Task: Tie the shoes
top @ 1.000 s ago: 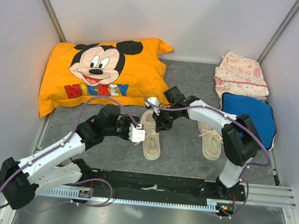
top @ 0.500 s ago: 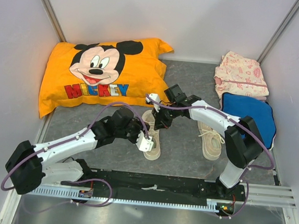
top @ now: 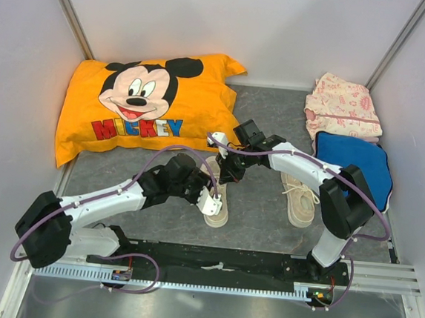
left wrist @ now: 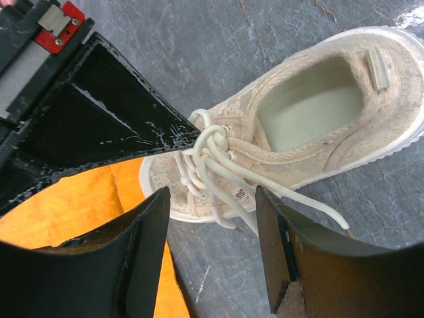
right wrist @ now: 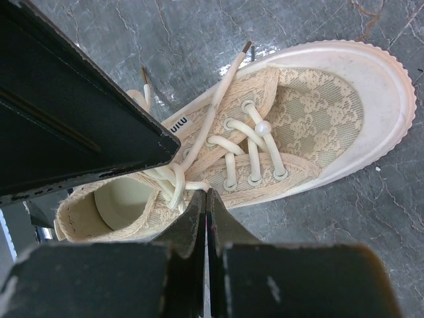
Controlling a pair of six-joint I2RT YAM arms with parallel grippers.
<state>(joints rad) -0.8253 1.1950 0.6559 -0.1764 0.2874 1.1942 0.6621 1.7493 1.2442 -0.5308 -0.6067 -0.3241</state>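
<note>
**Both grippers at one shoe**

I see one shoe [right wrist: 318,112] lying mid-table [top: 256,218], the other shoe [top: 299,198] well apart to its right. My left gripper [left wrist: 212,192] hangs over the first, jaws apart. My right gripper [right wrist: 207,199] meets the lace knot [left wrist: 212,142], jaws pressed together (whether a strand is pinched, I cannot tell).

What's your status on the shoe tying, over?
Left pincer open over the laces. Right pincer shut at the knot. Shoe flat, no bow yet. Nothing blocking.
</note>
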